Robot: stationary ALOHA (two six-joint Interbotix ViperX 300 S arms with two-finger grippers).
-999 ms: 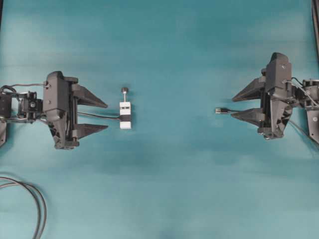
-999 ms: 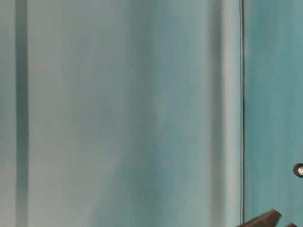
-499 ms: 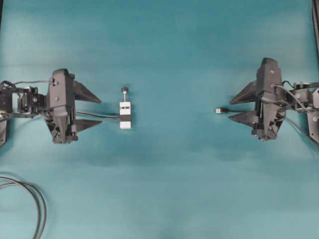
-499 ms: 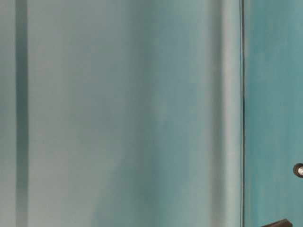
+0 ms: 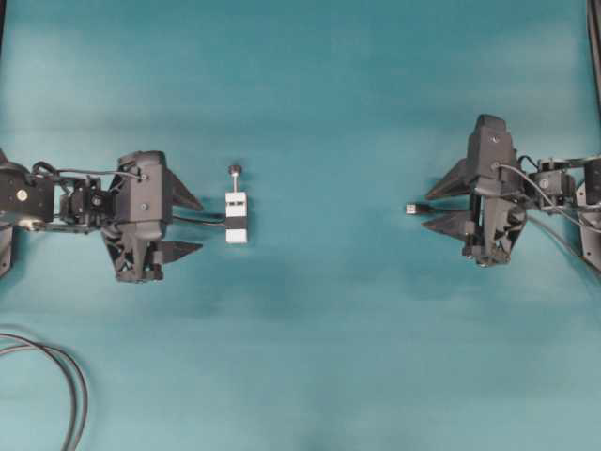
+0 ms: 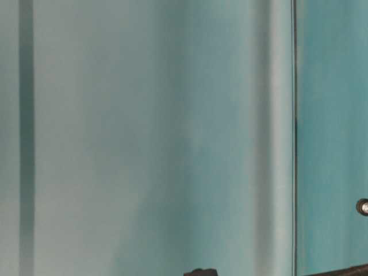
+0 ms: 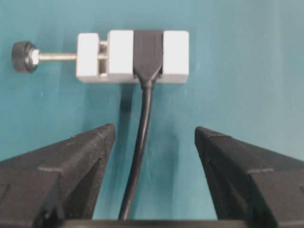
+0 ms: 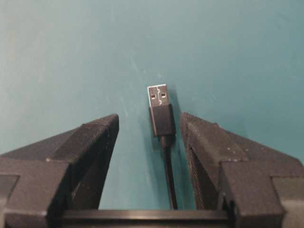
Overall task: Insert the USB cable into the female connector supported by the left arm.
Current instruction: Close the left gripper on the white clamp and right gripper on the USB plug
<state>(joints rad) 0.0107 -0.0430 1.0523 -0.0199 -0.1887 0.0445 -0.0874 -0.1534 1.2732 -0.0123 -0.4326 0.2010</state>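
Observation:
The female connector (image 5: 236,218), a white block with a black band and a pin with a black knob (image 5: 234,169), lies on the teal table. In the left wrist view it (image 7: 133,56) sits just ahead of my open left gripper (image 7: 154,130), and its dark cable (image 7: 141,152) runs back between the fingers. In the overhead view my left gripper (image 5: 200,226) is just left of the block. The USB cable's plug (image 5: 413,209) lies on the table. In the right wrist view the plug (image 8: 160,111) lies between the jaws of my open right gripper (image 8: 148,118), close to the right finger (image 8: 199,137). My right gripper (image 5: 427,211) holds nothing.
A looped double dark cable (image 5: 66,376) lies at the table's lower left. A dark edge (image 5: 595,47) runs down the upper right. The table-level view shows mostly blurred teal, with the knob (image 6: 362,207) at its right edge.
My left gripper has moved right toward the white block. My right gripper has moved left, so its jaws now flank the plug. Both stay open; block and plug have not moved.

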